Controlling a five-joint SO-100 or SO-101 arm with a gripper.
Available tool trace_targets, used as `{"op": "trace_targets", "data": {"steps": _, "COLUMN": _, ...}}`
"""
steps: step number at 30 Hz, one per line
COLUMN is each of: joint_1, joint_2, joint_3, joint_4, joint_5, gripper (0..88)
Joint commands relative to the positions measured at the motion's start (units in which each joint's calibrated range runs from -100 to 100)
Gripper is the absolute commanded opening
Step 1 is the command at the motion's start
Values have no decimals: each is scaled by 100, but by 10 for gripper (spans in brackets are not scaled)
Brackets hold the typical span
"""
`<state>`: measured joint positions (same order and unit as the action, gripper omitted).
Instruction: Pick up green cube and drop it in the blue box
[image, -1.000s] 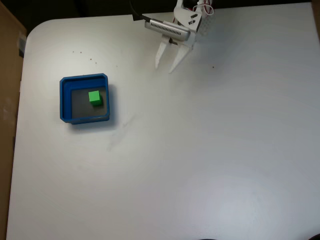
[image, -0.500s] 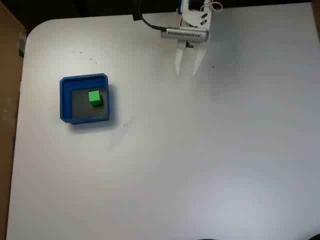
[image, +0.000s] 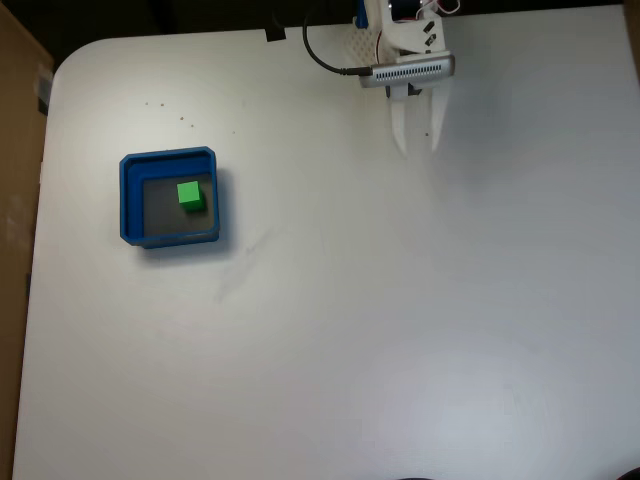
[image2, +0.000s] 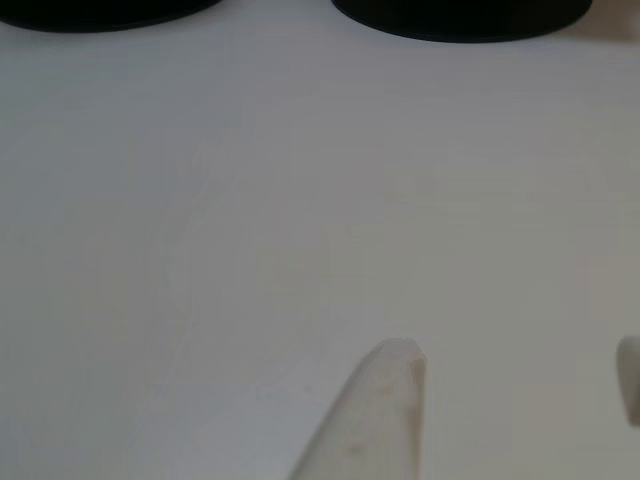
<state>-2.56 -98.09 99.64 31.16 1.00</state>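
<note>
While the claw (image: 418, 150) hangs over bare tabletop (image: 400, 330) at the far edge in the fixed view, its two white fingers stand slightly parted with nothing between them. The green cube (image: 191, 195), small, bright and plain-faced, rests well off to the left of the claw in that view, on the grey floor of the blue box (image: 130, 200), nearer the box's far wall. In the other view one pale fingertip (image2: 385, 400) shows above blank white surface
</note>
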Motion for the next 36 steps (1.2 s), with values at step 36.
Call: {"op": "trace_targets", "data": {"steps": 36, "joint_1": -19, "joint_2": -99, "joint_3": 9, "joint_4": -88, "joint_5": -15, "gripper": 13}}
